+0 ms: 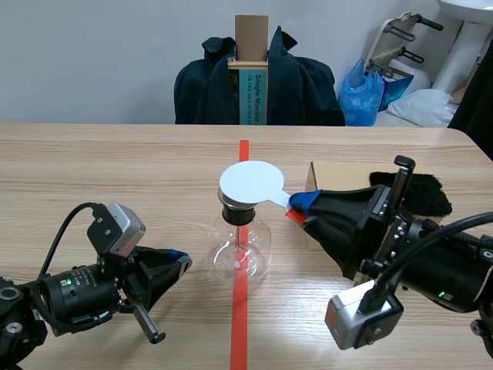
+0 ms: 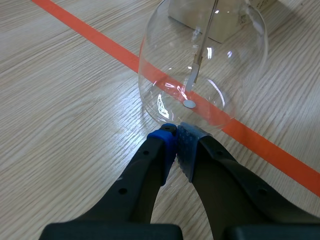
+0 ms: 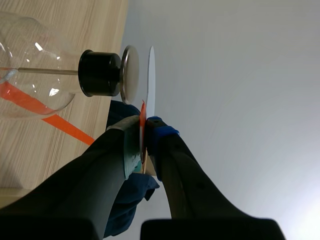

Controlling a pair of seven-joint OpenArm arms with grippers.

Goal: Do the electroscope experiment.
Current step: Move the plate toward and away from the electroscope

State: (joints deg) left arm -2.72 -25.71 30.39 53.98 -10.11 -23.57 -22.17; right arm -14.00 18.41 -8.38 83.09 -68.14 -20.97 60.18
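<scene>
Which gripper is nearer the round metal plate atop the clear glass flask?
Right. The right gripper holds a white round disc just above the plate; the left gripper sits shut beside the base of the flask.

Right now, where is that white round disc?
In the scene view the white disc hangs mid-table just above the metal plate topping the glass flask, held by the right hand.

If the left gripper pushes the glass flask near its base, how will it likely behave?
The glass flask looks thin-walled, so probably light and fragile. Its wide base rests flat, so a low push would likely slide it on the smooth wooden table. The black stopper and metal plate sit high, so a higher push might tip it.
</scene>
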